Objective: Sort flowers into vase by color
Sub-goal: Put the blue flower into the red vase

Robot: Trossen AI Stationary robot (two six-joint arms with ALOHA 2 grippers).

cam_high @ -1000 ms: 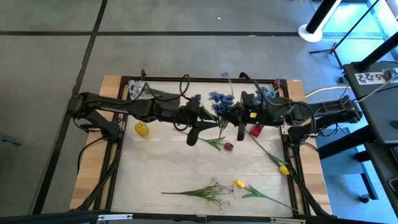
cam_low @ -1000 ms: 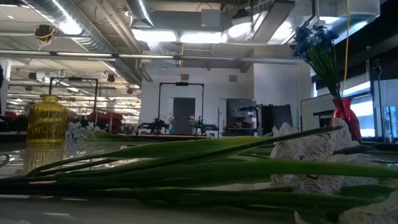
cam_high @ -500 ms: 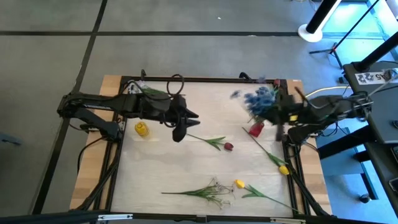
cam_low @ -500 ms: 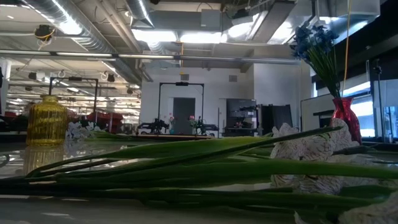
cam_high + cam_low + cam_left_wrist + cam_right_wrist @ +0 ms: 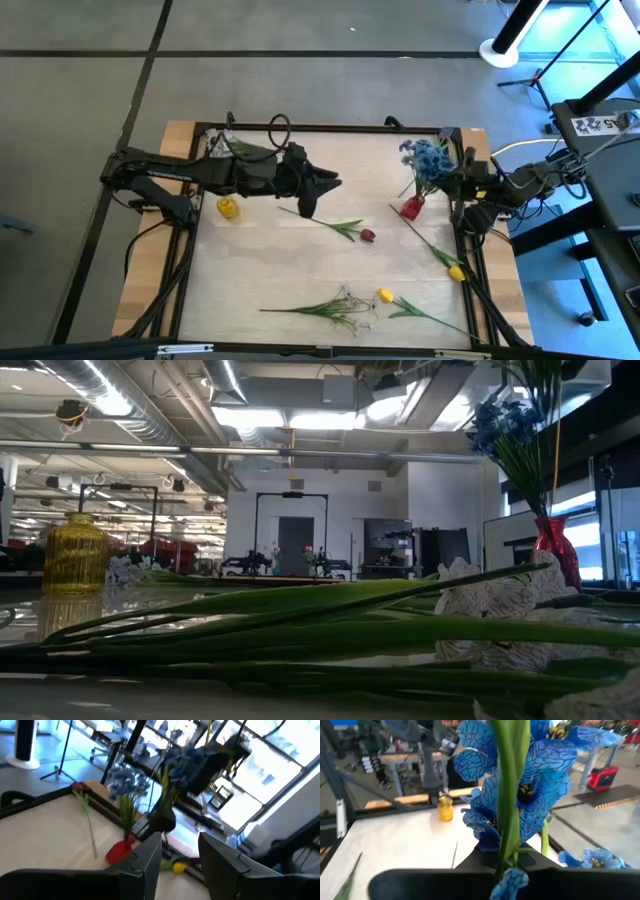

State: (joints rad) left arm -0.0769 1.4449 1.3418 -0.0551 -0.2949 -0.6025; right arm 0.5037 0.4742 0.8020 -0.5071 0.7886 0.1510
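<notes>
My right gripper (image 5: 452, 183) is at the table's right edge, beside the red vase (image 5: 411, 208), shut on a blue flower (image 5: 520, 785). Other blue flowers (image 5: 424, 158) stand in that vase by their stems. My left gripper (image 5: 322, 184) hovers open over the table's far middle and holds nothing (image 5: 180, 857). A yellow vase (image 5: 228, 208) stands at the left. A dark red tulip (image 5: 367, 236), two yellow tulips (image 5: 456, 271) (image 5: 385, 295) and white sprigs (image 5: 335, 305) lie flat on the table. More white flowers (image 5: 220, 146) lie at the far left. My right gripper pinches the blue flower's green stem (image 5: 507, 852) between its two fingers, close under the blossoms. It comes about level, from the table's right side, with its fingers across the stem. The flower is lifted clear of the table, its stem roughly upright.
A black frame (image 5: 330, 128) runs around the white table top. Stems and white blossoms (image 5: 500, 610) lie close in front of the low camera. There is bare table between the yellow vase and the dark red tulip.
My right gripper has drawn back from the table's middle toward the right edge and sunk a little, carrying the blue flower to beside the red vase. My left gripper has stayed near the table's middle, and its wrist has rolled.
</notes>
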